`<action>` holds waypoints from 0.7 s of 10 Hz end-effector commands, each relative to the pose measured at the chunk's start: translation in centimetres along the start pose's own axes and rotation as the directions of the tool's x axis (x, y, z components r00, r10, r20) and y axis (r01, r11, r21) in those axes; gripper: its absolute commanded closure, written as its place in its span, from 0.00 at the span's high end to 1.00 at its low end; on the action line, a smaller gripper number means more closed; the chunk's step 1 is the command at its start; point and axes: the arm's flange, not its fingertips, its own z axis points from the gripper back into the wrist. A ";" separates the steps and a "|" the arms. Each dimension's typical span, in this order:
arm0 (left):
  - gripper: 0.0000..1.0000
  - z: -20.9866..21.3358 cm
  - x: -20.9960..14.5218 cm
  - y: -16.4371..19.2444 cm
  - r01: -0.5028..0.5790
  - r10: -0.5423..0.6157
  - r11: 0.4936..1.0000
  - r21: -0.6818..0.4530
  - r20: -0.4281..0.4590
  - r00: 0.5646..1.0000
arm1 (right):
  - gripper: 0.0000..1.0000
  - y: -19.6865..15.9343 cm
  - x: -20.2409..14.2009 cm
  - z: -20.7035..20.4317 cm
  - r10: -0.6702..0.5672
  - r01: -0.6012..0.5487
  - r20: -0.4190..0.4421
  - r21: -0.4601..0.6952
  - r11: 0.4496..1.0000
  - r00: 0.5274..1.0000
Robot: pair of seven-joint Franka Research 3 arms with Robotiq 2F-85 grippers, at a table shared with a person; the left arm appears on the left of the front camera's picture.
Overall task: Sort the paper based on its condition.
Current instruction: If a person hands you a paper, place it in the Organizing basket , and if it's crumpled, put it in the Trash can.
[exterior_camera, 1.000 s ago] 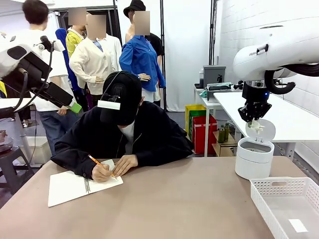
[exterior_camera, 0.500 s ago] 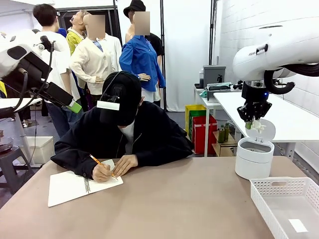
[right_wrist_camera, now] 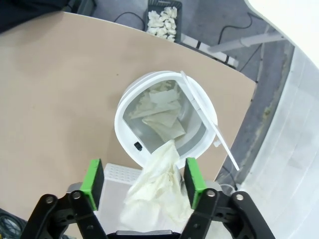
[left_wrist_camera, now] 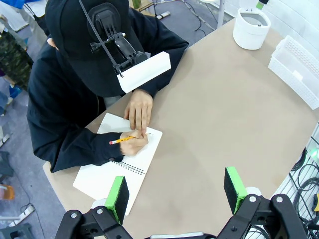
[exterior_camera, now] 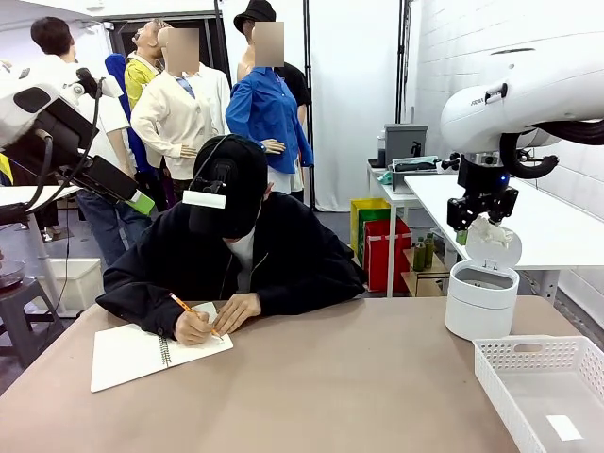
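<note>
The table (exterior_camera: pixel 311 377) carries a white bin (exterior_camera: pixel 480 299) near its far right edge, lid up, with the right gripper (right_wrist_camera: pixel 143 180) above it, jaws spread, crumpled paper (right_wrist_camera: pixel 155 196) loose between them. That paper may snag on a pad or catch the rim and land outside. The left gripper (left_wrist_camera: pixel 175 191), jaws spread and empty, hangs above the notebook (left_wrist_camera: pixel 118 165).

Behind the brown table (exterior_camera: pixel 359 377) hangs a white curtain (exterior_camera: pixel 354 94), with a white brick wall (exterior_camera: pixel 472 47) to its right and a grey floor (exterior_camera: pixel 335 222) below it.
</note>
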 end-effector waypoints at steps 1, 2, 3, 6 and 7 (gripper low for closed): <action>1.00 0.0 0.0 0.0 -0.001 0.001 1.000 -0.001 0.002 1.000 | 1.00 0.2 -0.1 0.4 0.019 -0.020 -0.018 -0.011 1.000 1.000; 1.00 0.0 0.0 0.0 -0.001 0.001 1.000 -0.001 0.002 1.000 | 1.00 0.2 -0.2 0.5 0.020 -0.020 -0.017 -0.010 1.000 1.000; 1.00 0.0 0.0 0.0 -0.001 0.001 1.000 -0.001 0.002 1.000 | 1.00 0.2 -0.2 0.6 0.020 -0.020 -0.017 -0.014 1.000 1.000; 1.00 0.0 0.0 0.0 -0.001 0.001 1.000 -0.001 0.002 1.000 | 1.00 0.3 0.1 0.5 0.024 -0.024 -0.015 -0.018 1.000 1.000; 1.00 0.0 0.0 0.0 -0.001 0.001 1.000 -0.001 0.002 1.000 | 1.00 0.7 0.1 1.0 0.030 -0.030 -0.009 0.021 0.999 1.000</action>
